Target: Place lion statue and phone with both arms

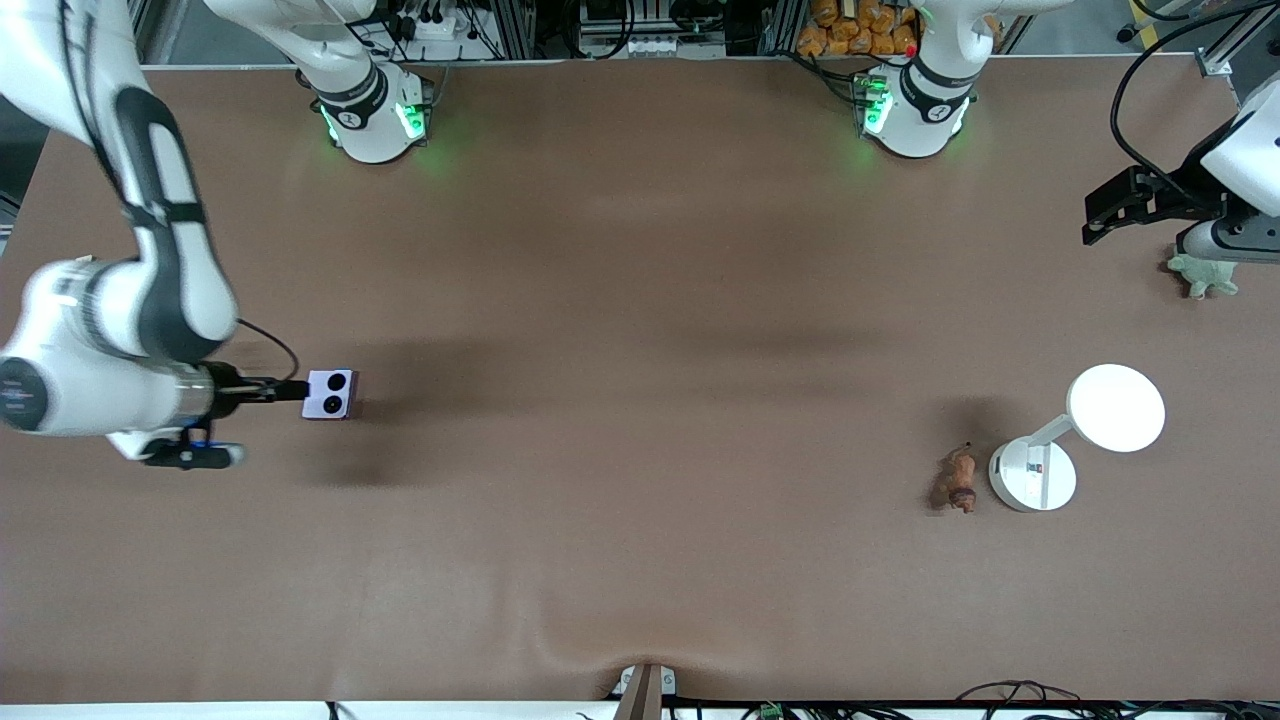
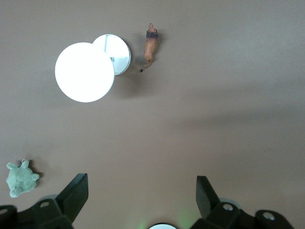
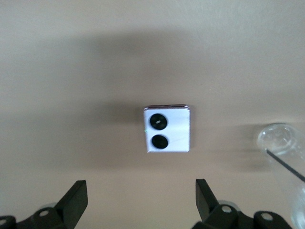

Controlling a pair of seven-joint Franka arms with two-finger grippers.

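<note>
The lavender phone (image 1: 331, 394) lies flat on the brown table toward the right arm's end, its two black camera circles facing up. It also shows in the right wrist view (image 3: 167, 129). My right gripper (image 1: 268, 390) (image 3: 140, 193) hangs open and empty over the table beside the phone. The small brown lion statue (image 1: 960, 480) (image 2: 151, 45) lies on the table toward the left arm's end, next to a lamp base. My left gripper (image 1: 1100, 215) (image 2: 142, 191) is open and empty, high over the table edge at that end, well away from the lion.
A white desk lamp stands by the lion, with a round lit head (image 1: 1115, 407) (image 2: 85, 72) and a round base (image 1: 1033, 473). A green plush toy (image 1: 1205, 275) (image 2: 20, 179) lies under the left arm. A clear round cup-like thing (image 3: 281, 138) is near the phone.
</note>
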